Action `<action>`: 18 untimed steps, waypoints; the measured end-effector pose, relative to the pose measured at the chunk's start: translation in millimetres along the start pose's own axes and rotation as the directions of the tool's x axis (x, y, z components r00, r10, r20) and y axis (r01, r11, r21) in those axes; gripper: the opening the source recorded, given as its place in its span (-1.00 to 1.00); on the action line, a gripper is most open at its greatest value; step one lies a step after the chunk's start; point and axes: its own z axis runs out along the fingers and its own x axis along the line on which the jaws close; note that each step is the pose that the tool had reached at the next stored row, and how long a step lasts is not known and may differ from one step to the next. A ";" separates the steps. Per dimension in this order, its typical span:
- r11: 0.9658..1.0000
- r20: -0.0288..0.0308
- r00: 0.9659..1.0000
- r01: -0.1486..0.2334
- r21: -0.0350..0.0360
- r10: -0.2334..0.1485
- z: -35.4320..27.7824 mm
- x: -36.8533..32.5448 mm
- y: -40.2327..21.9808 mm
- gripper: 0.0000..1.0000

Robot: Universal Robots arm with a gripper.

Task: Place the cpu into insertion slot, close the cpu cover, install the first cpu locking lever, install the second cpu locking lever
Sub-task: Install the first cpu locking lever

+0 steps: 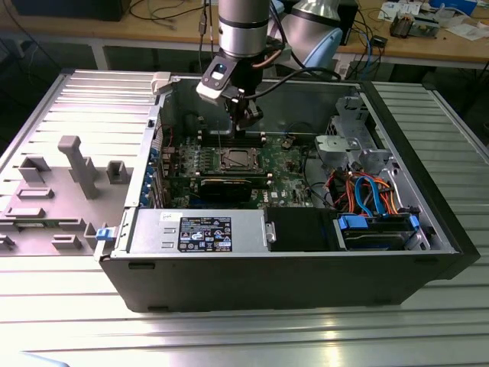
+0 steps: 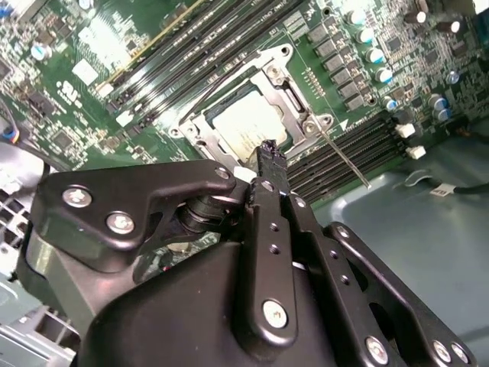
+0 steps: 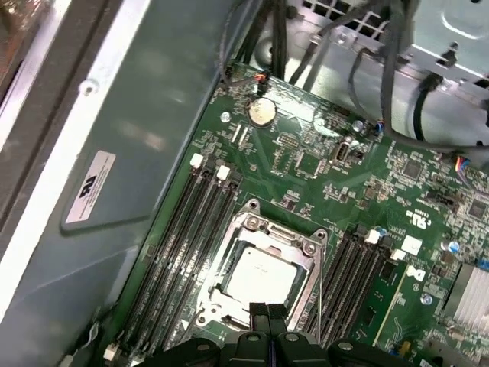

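The cpu (image 3: 261,274) lies flat in the insertion slot (image 1: 235,159) on the green motherboard, its silver top showing in both wrist views (image 2: 246,124). The cpu cover (image 3: 306,251), a silver frame, lies down around it. In the second wrist view a thin locking lever rod (image 2: 345,159) sticks out from the socket's corner over the memory slots. My gripper (image 3: 268,312) hangs just above the socket's edge, shut with nothing between its black fingers (image 2: 269,157). In the exterior view the gripper (image 1: 246,116) hovers above the socket, inside the open computer case.
Black memory slots (image 3: 197,229) flank the socket on both sides. The case's metal walls (image 1: 275,92) surround the board. A drive cage with coloured cables (image 1: 367,191) sits at the exterior view's right, and the power supply (image 1: 199,229) lies along the near side.
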 end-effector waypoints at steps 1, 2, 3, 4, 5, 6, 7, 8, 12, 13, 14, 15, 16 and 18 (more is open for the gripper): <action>1.000 0.000 1.000 0.016 0.000 -0.016 0.0 0.0 0.0 -0.79; 1.000 0.000 1.000 0.028 -0.001 -0.028 0.0 0.0 0.0 -0.79; 0.999 0.000 0.999 0.049 -0.001 -0.049 0.0 0.0 0.0 -0.79; 0.998 0.000 0.998 0.062 -0.002 -0.062 0.0 0.0 0.0 -0.79; 0.997 0.000 0.997 0.077 -0.002 -0.077 0.0 0.0 0.0 -0.79; 0.996 -0.001 0.996 0.091 -0.003 -0.091 0.0 0.0 0.0 -0.79; 0.995 -0.001 0.995 0.102 -0.003 -0.102 0.0 0.0 0.0 -0.79; 0.993 -0.001 0.993 0.120 -0.003 -0.120 0.0 0.0 0.0 -0.79; 0.986 -0.001 0.986 0.164 -0.005 -0.164 0.0 0.0 -0.1 -0.79; 0.986 -0.001 0.986 0.169 -0.005 -0.169 0.0 0.0 -0.1 -0.79; 0.985 -0.001 0.985 0.171 -0.005 -0.171 0.0 0.0 -0.1 -0.79; 0.985 -0.001 0.985 0.171 -0.005 -0.171 0.0 0.0 -0.1 -0.79; 0.985 -0.001 0.985 0.171 -0.005 -0.171 0.0 0.0 -0.1 -0.79; 0.985 -0.001 0.985 0.171 -0.005 -0.171 0.0 0.0 -0.1 -0.79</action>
